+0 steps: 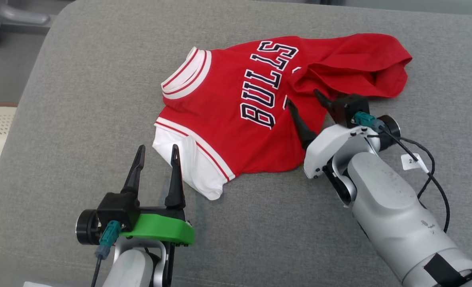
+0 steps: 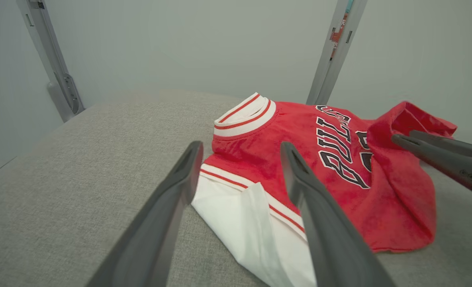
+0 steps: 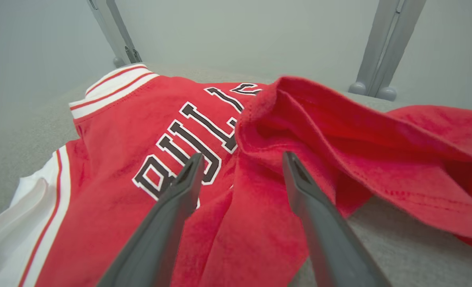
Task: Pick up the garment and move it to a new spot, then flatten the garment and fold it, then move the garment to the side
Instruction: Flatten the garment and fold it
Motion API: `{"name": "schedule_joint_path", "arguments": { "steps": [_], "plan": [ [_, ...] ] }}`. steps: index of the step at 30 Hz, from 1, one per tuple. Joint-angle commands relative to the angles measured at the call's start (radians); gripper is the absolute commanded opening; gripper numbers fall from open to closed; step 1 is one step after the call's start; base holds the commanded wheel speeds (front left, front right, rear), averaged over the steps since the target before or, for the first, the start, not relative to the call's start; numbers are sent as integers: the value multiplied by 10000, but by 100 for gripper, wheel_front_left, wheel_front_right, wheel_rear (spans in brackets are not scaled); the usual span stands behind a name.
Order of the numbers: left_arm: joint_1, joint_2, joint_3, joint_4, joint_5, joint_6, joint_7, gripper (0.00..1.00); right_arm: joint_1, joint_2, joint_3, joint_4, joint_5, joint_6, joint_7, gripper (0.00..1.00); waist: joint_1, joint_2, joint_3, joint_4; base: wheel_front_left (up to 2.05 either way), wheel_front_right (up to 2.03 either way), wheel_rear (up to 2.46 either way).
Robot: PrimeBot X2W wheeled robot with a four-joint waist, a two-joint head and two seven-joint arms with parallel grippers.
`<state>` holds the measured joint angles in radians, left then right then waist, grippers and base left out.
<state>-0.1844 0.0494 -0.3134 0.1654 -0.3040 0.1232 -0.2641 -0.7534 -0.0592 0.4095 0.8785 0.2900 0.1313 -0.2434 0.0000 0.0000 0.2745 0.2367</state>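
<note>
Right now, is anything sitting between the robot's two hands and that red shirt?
Nothing visible is in the way. The left hand is open right at the white sleeve of the red shirt, and the right hand is open over its bunched red fabric.

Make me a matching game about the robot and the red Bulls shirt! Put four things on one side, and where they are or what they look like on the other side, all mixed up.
Things:
1. left gripper
2. right gripper
3. collar
4. grey surface

Place or look:
A. lies under the whole shirt
B. open, at the bunched red cloth
C. white with red stripes
D. open, next to the white sleeve

Pairs: 1-D, 2-B, 3-C, 4-A
</note>
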Motion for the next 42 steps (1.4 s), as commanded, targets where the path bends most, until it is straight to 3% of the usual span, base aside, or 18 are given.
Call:
{"name": "schedule_joint_path", "arguments": {
  "steps": [1, 8, 18, 19, 20, 21, 22, 30, 36, 40, 41, 42],
  "plan": [
    [94, 23, 47, -24, 78, -9, 0, 100, 234, -132, 42, -130, 77, -11, 71, 100, 0, 0, -88, -268, 0, 0, 0],
    [60, 23, 0, 37, 119, -99, 0, 100, 718, -526, -464, -583, 761, -10, 686, 100, 0, 0, 12, -234, 0, 0, 0],
    [5, 23, -54, 161, 98, -144, 0, 100, -39, -744, -514, 69, 1044, -11, 1473, 100, 0, 0, 89, 315, 0, 0, 0],
    [29, 23, -48, 177, 101, -144, 0, 100, -125, -743, -484, 171, 1066, -11, 1488, 81, 0, 0, 67, 334, 0, 0, 0],
    [53, 23, -45, 183, 105, -144, 0, 100, -174, -744, -473, 245, 1083, -11, 1470, 38, 0, 0, 46, 341, 0, 0, 0],
    [89, 23, -29, 193, 114, -130, 0, 100, -207, -746, -458, 368, 1059, -11, 1421, 24, 0, 0, 9, 335, 0, 0, 0],
    [124, 23, -9, 201, 128, -119, 0, 100, -224, -733, -485, 446, 1063, -11, 1326, 0, 0, 0, -22, 316, 0, 0, 0],
    [349, 25, 73, 215, 230, -165, 0, 100, 359, -573, -897, 480, 821, -10, 175, 0, 0, 0, -356, -304, 0, 0, 0],
    [493, 27, 264, 180, 434, -203, 0, 100, 1475, -418, -1369, -888, 479, -11, -112, 0, 0, 0, -425, -1119, 0, 0, 0],
    [384, 29, 357, 216, 485, -286, 0, 100, 1827, -370, -1378, -1646, 271, -11, 277, 0, 0, 0, -374, -1342, 0, 0, 0],
    [326, 29, 344, 224, 502, -322, 0, 100, 1862, -343, -1369, -1755, 281, -11, 446, 7, 0, 0, -347, -1328, 0, 0, 0],
    [280, 28, 315, 229, 496, -333, 0, 100, 1873, -313, -1323, -1809, 312, -11, 583, 29, 0, 0, -322, -1295, 0, 0, 0]
  ]
}}
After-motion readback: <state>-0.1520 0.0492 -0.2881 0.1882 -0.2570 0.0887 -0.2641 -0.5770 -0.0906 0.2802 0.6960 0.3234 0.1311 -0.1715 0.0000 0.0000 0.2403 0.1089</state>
